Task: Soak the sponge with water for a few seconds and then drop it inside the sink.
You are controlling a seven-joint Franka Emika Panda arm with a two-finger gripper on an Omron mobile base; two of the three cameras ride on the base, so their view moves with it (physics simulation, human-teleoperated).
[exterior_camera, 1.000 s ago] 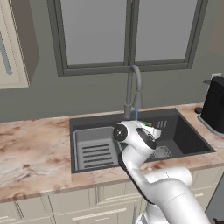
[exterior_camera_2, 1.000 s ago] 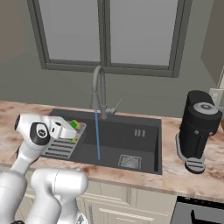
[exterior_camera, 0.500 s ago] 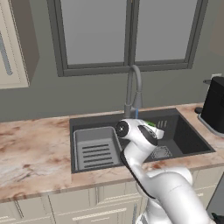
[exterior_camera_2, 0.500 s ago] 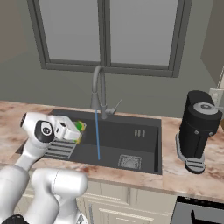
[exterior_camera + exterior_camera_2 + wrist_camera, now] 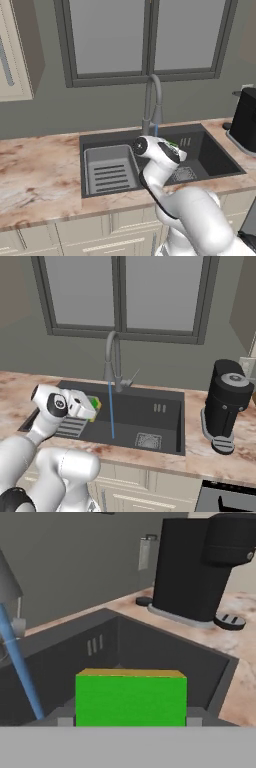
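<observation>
one step of three looks complete: tool (image 5: pixel 91 406) is clamped on the sponge (image 5: pixel 94 404), left of centre in the right base view, over the sink (image 5: pixel 165 428). water (image 5: pixel 111 411) runs just beside it, apart. soaking and dropping remain.

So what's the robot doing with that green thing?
The gripper is shut on the sponge, holding it up over the sink. The faucet is running, and the water falls in a thin stream just beside the sponge, not on it yet. A black coffee machine stands on the counter.
</observation>
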